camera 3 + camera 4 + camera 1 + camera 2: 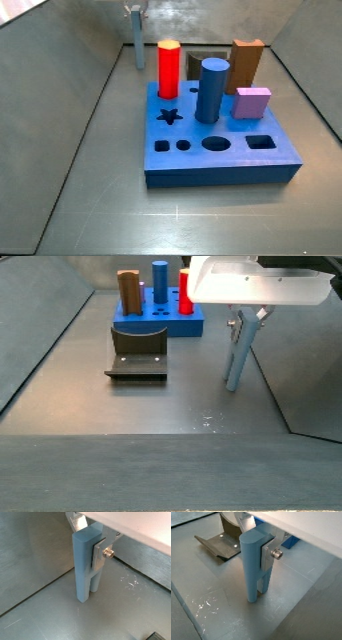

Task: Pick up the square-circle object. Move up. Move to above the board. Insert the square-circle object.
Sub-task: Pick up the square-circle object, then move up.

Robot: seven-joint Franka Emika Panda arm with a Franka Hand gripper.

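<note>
The square-circle object [84, 569] [252, 567] is a slender pale blue peg standing upright, its lower end at the grey floor. My gripper [91, 553] [261, 554] is shut on its upper part, a silver finger [100, 554] pressed flat against its side. In a side view the peg [238, 356] hangs under the gripper [245, 318], to the right of the board [154, 324]. In a side view the peg [136, 42] stands far behind the dark blue board [221, 165], with the gripper [134, 10] barely showing at the frame edge.
On the board stand a red cylinder [168, 68], a thick blue cylinder [211, 90], a brown block [246, 62] and a lilac cube [254, 102]. The dark fixture [138, 361] [221, 544] sits in front of the board. Grey walls [67, 90] slope up around the floor.
</note>
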